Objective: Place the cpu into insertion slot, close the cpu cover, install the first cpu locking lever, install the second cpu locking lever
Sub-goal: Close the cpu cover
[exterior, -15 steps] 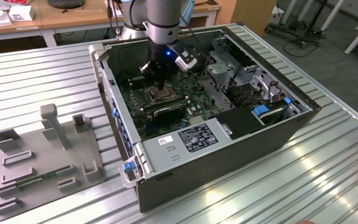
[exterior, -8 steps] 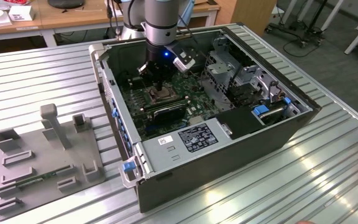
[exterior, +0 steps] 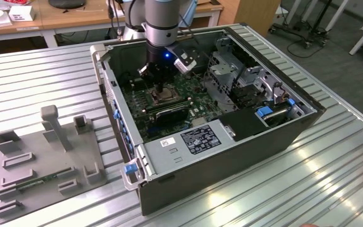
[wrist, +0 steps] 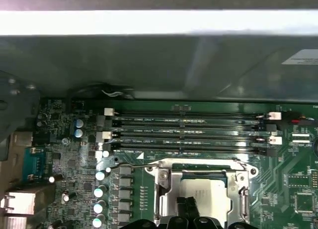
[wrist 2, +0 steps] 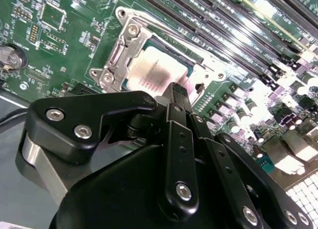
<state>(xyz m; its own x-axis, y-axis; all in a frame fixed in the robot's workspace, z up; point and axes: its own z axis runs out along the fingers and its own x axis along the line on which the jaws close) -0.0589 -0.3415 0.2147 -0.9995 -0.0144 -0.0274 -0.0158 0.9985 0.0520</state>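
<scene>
The cpu is a pale silver square lying flat in the insertion slot on the green motherboard inside the open computer case. The cpu cover, a silvery frame with a cut-out middle, lies down around the chip. A thin metal lever rod runs along the socket's side by the memory slots. My gripper hangs straight down over the socket, black fingers shut together with nothing between them. Its tips sit at the chip's edge; I cannot tell whether they touch it.
Long black memory slots run beside the socket. The case walls surround the board, with a drive cage and a labelled metal box close by. A grey fixture plate lies on the slatted table at the exterior view's left.
</scene>
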